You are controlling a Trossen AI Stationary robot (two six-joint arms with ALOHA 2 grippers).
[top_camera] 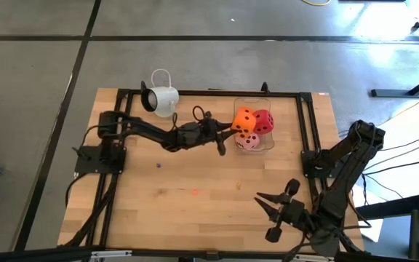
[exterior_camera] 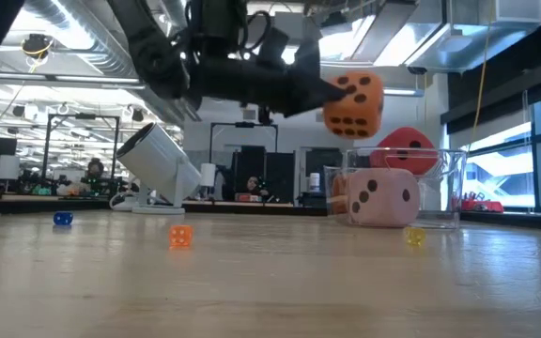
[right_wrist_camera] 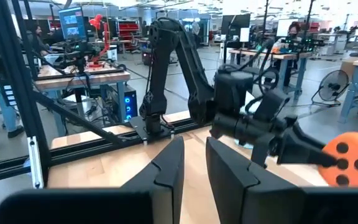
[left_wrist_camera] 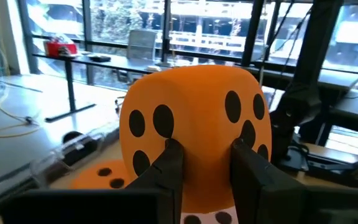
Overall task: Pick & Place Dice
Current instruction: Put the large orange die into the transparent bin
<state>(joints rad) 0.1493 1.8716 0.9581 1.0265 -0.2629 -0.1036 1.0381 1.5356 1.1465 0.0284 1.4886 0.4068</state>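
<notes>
Left hand (top_camera: 228, 129) was seen pinching an orange die (top_camera: 244, 119), held raised above the clear box (top_camera: 268, 142) at the counter's far side, presumably for dropping beside the red die (top_camera: 264, 121) and pink die (top_camera: 249, 140).

Second orange die (left_wrist_camera: 101, 176) mostly hidden

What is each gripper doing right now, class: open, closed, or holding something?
Left gripper: closed on an orange die, held above the clear container.
Right gripper: open, holding nothing.
</notes>
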